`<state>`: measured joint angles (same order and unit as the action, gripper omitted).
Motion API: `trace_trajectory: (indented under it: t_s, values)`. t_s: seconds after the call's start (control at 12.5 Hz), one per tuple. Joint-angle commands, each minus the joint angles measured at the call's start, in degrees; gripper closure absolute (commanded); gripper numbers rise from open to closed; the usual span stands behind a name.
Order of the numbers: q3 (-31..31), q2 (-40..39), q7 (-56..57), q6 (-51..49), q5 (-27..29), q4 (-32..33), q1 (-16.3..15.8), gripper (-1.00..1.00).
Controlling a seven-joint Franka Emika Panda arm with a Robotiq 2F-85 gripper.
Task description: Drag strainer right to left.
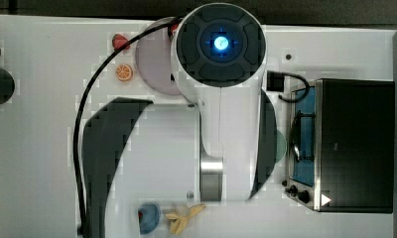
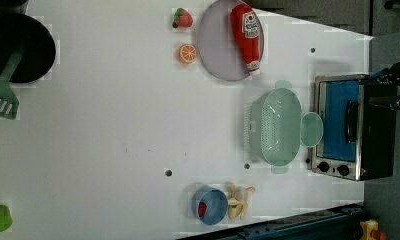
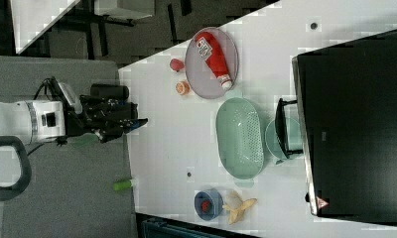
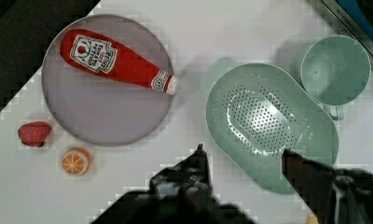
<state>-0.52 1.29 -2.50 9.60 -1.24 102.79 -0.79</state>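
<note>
- Ketchup bottle (image 2: 247, 36): red, white label; the print reads Heinz tomato ketchup. It lies on the grey-lilac plate (image 2: 215, 50).
- Left view, left to right: black pan (image 2: 18, 47) with green spatula (image 2: 2, 95); strawberry (image 2: 182, 18) and orange slice (image 2: 187, 53) just beside the plate; blue bowl (image 2: 210, 205) touching the banana (image 2: 239, 201); strainer (image 2: 275, 126); green mug (image 2: 312, 129); toaster oven (image 2: 353, 127).
- The strainer lies upright on the white table (image 2: 113, 125), between plate and oven, with the mug touching its oven-side rim.
- Gripper (image 4: 243, 156): fingers apart, empty, above the strainer's near rim; one finger (image 4: 310, 175) overlaps the rim, the other is outside it.
</note>
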Motion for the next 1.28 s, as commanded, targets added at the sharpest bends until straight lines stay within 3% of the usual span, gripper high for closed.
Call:
trace_trajectory:
  t_s: [0.08, 0.24, 0.72, 0.88, 1.28]
  values:
    - [-3.0, 22.6, 2.1, -13.9, -0.6, 7.5, 2.7, -0.60]
    - [-3.0, 22.5, 2.1, -13.8, -0.6, 8.2, 2.7, -1.00]
    - [-2.9, 17.6, 1.6, -5.4, -0.4, 17.5, 2.6, -1.00]
    - [-2.9, 15.4, -0.5, 2.4, -0.4, 22.5, 2.6, -1.00]
    - [-2.4, 8.2, -18.2, 25.3, -0.4, 33.8, 2.6, -1.00]
